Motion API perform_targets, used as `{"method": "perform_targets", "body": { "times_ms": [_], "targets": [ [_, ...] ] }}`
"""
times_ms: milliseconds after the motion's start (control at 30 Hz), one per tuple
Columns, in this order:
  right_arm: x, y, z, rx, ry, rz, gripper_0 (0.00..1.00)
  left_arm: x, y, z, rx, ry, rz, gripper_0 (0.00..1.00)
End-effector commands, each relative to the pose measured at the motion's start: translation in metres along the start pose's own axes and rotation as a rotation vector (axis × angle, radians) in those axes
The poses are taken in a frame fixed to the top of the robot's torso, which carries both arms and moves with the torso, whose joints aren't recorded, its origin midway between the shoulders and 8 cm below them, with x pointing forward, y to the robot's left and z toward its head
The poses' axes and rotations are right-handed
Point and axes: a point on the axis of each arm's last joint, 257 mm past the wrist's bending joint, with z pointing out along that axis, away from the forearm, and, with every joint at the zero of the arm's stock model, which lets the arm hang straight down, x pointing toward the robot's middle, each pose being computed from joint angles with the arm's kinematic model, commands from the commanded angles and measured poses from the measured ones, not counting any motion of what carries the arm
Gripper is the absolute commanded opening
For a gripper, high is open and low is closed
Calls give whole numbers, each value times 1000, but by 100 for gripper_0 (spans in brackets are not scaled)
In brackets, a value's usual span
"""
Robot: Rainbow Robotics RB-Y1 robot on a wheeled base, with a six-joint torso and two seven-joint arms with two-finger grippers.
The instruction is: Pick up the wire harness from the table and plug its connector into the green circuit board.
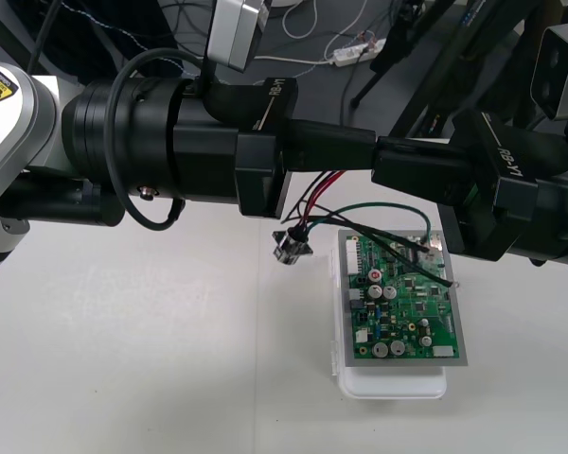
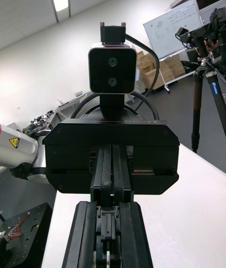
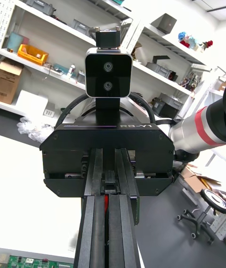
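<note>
Left gripper [image 1: 364, 149] clamped on harness wires [image 1: 314, 194], held above green board [image 1: 407, 303], tip to tip with right gripper [image 1: 383, 156], whose fingers are parted. Socket [image 1: 289, 248] hung just beside board's far-left corner. Green wire [image 1: 388, 206] led to board's far edge; whether plugged in cannot be told.

Apart from the main stuff, there's just the plain light worktop [image 1: 123, 378] under everything. Past its far edge you get a strip of dark floor [image 1: 322, 85] with some loose cables [image 1: 298, 26] and a white power strip [image 1: 346, 55] lying on it.
</note>
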Motion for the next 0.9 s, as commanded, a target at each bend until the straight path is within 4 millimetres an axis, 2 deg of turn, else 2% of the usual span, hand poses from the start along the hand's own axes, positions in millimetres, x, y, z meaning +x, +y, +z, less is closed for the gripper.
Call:
{"method": "perform_targets", "body": {
  "times_ms": [33, 300, 333, 367, 433, 467, 500, 900],
  "targets": [
    [0, 25, 9, -73, 41, -11, 0, -19, -6, 17, 22, -30, -29, 0],
    [2, 26, 8, -78, 48, -10, 0, -19, -6, 16, 22, -30, -30, 0],
    [2, 26, 8, -79, 49, -11, 19, -19, -6, 16, 22, -30, -29, 0],
    [2, 26, 7, -77, 48, -12, 32, -19, -6, 16, 23, -31, -30, 0],
    [2, 26, 8, -77, 47, -13, 76, -20, -7, 16, 26, -35, -29, 0],
    [2, 26, 8, -77, 47, -12, 86, -21, -7, 16, 27, -37, -31, 0],
    [2, 26, 7, -76, 47, -12, 99, -21, -8, 16, 30, -39, -31, 0],
    [4, 20, 1, -73, 67, -17, 100, -28, -2, 5, 10, -58, 0, 0]
  ]
}}
